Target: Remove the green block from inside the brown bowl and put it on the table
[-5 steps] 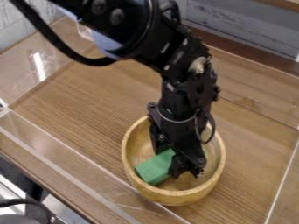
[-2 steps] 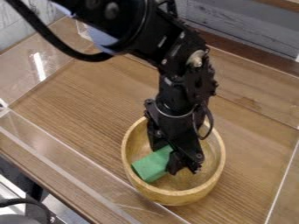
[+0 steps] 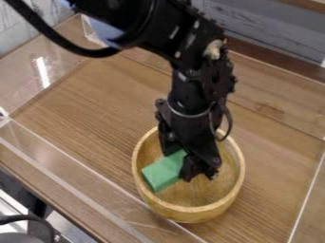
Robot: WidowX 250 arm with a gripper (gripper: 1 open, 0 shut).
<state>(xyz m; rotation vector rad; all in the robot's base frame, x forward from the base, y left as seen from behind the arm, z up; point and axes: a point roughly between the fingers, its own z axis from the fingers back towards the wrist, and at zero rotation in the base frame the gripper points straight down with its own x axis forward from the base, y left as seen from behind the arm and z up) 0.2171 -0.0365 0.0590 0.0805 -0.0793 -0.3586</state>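
Note:
The green block (image 3: 162, 174) is a small bright green bar, held tilted just above the floor of the brown bowl (image 3: 178, 206). My gripper (image 3: 181, 169) points straight down into the bowl and is shut on the block, whose left end sticks out beside the dark fingers (image 3: 200, 167). The round light-wood bowl sits on the table (image 3: 89, 104) near its front edge. The block's right end is hidden behind the fingers.
Clear acrylic walls (image 3: 51, 161) border the wood-grain tabletop at the front and left. The black arm (image 3: 152, 28) reaches in from the upper left, over the table's middle.
The gripper has risen a little with the green block in it, so the block now hangs higher inside the bowl. The bowl has stayed in place.

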